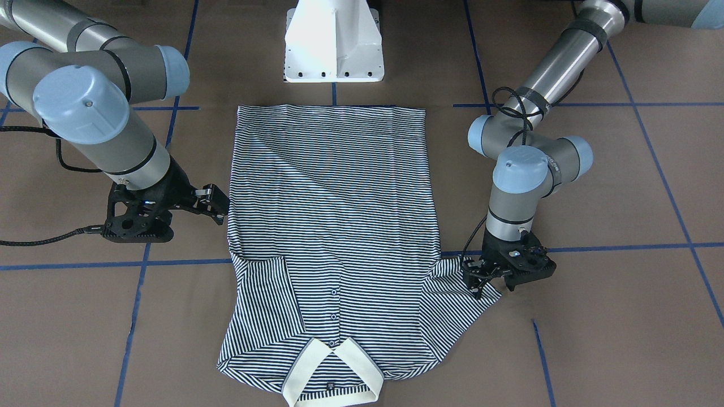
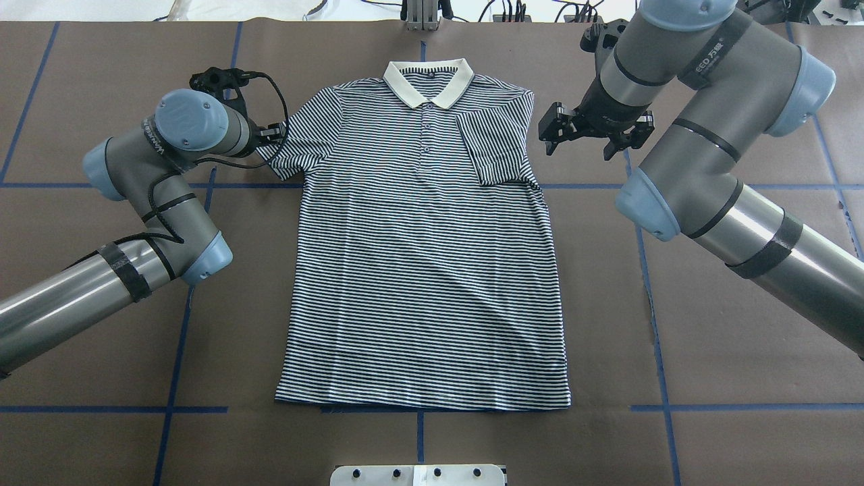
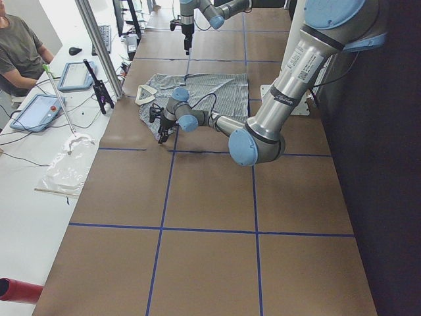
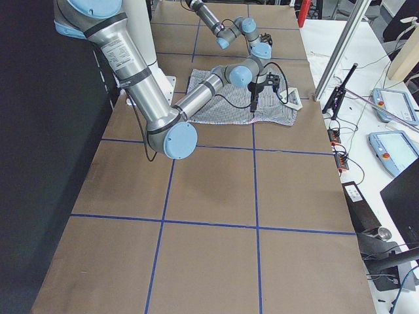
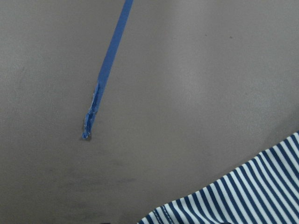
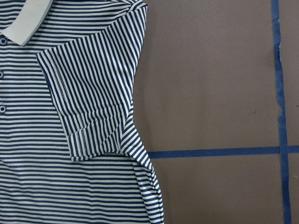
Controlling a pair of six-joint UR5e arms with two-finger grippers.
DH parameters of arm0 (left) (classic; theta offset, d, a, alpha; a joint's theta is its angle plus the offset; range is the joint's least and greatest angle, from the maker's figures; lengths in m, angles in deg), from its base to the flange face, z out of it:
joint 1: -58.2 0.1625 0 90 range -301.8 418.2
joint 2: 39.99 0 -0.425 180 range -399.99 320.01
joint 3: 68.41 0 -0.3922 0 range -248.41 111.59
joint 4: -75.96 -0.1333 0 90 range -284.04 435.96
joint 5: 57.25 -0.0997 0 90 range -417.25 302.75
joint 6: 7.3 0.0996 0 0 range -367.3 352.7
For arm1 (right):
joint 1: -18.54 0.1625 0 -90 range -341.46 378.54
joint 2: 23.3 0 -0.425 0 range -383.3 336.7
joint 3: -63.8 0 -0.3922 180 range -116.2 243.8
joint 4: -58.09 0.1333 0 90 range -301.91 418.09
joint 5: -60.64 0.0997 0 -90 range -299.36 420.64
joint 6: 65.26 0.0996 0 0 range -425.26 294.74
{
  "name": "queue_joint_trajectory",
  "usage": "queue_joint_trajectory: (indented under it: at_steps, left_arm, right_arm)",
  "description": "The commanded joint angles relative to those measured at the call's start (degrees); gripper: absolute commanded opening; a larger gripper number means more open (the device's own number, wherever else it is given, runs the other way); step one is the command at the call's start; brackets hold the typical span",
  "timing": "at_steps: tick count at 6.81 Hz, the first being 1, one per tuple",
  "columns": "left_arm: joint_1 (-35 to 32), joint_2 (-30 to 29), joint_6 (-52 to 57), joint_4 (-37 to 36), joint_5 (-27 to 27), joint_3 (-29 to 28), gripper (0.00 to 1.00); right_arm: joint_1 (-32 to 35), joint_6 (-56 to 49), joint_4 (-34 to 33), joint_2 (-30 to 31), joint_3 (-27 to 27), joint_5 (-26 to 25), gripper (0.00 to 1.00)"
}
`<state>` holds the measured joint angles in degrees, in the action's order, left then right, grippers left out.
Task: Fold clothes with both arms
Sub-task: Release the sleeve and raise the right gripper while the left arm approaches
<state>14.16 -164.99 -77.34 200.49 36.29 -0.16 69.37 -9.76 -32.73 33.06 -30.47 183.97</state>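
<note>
The striped polo shirt (image 2: 425,270) lies flat and face up on the brown table, cream collar (image 2: 427,79) at the far side. Its sleeve on my right (image 2: 496,145) is folded in over the chest, as the right wrist view (image 6: 88,107) shows. The other sleeve (image 2: 297,148) lies spread out. My left gripper (image 1: 474,281) is low at that sleeve's outer edge, and its fingers look apart. The left wrist view shows mostly bare table and a striped edge of the shirt. My right gripper (image 2: 587,138) is open, empty and raised, to the right of the folded sleeve.
The white pedestal (image 1: 334,45) stands at the table's near edge, just behind the shirt's hem. Blue tape lines (image 2: 648,270) cross the table. A seated operator (image 3: 20,46) and tablets are beyond the far edge.
</note>
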Motion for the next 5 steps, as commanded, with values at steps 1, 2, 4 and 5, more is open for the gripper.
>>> queue_joint_trajectory:
  at_steps: [1, 2, 4, 5]
  left_arm:
    - [0.0, -0.2, 0.0, 0.0, 0.0, 0.0, 0.51]
    - [0.0, -0.3, 0.0, 0.0, 0.0, 0.0, 0.33]
    - [0.0, -0.4, 0.1, 0.0, 0.0, 0.0, 0.06]
    - [0.0, -0.8, 0.1, -0.1, 0.1, 0.0, 0.0]
  right_arm:
    - [0.0, 0.0, -0.1, 0.1, 0.1, 0.0, 1.0]
    - [0.0, 0.0, -0.1, 0.1, 0.3, 0.0, 1.0]
    - [0.0, 0.0, 0.0, 0.1, 0.2, 0.0, 1.0]
    - [0.0, 0.0, 0.0, 0.1, 0.3, 0.0, 1.0]
